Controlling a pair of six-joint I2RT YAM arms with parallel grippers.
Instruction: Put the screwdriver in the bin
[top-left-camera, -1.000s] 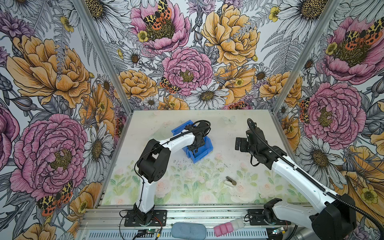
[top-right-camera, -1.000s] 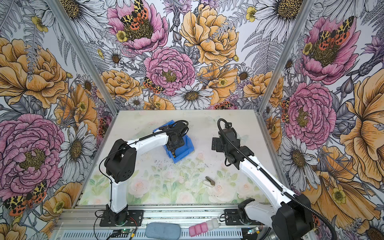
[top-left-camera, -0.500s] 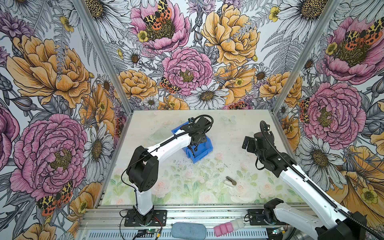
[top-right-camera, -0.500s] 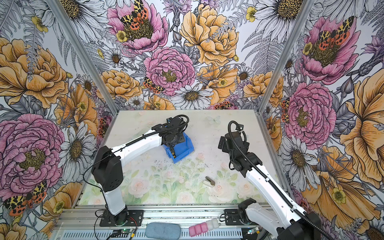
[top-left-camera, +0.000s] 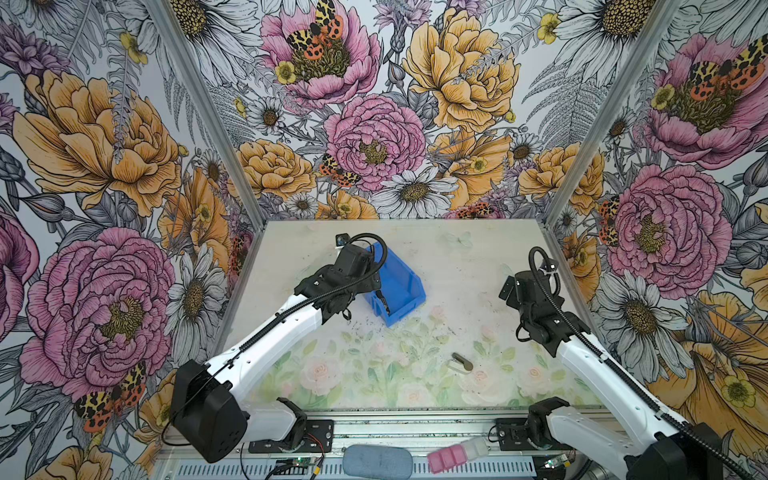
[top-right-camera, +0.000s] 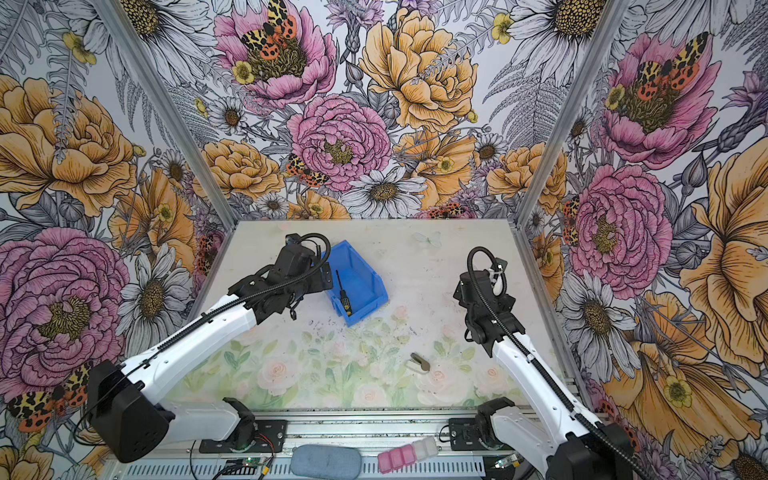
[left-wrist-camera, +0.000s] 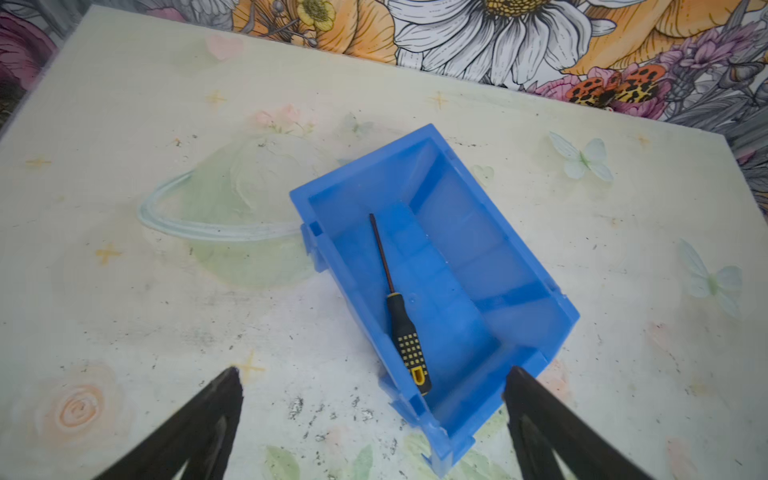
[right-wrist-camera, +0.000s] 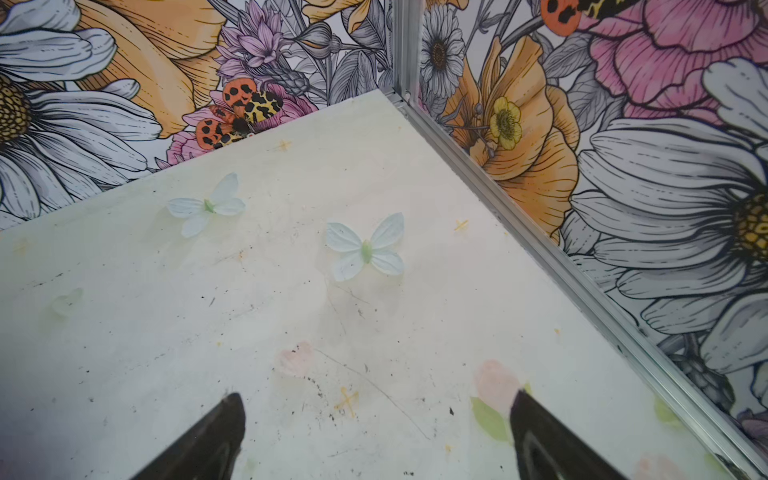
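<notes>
Screwdriver (left-wrist-camera: 395, 307): lies flat on the floor of the bin (left-wrist-camera: 490, 249), free of any grip; it also shows in a top view (top-right-camera: 343, 293).
Long axis: runs along the bin's long side, close beside the side wall nearest the left arm (top-left-camera: 291, 328). The thin tip points toward the tall back wall and the yellow-capped handle sits at the lowered front lip.
Left jaws: spread wide and empty, above the bench (top-left-camera: 457, 266) just outside the bin's front end. The handle end points toward them.
Right jaws: spread wide with nothing between them, over bare bench near a far corner, well apart from the bin.
Nearer arm: the left, by far; the right arm (top-left-camera: 582, 361) stands well off to the side.
Stray item: grey clip (top-left-camera: 461, 360) on the bench, well apart from the bin and not part of the job.
Judgement: placing looks done. The next move is likely a retreat of the left arm, which turns on drawing away from the front lip without nudging the bin.
</notes>
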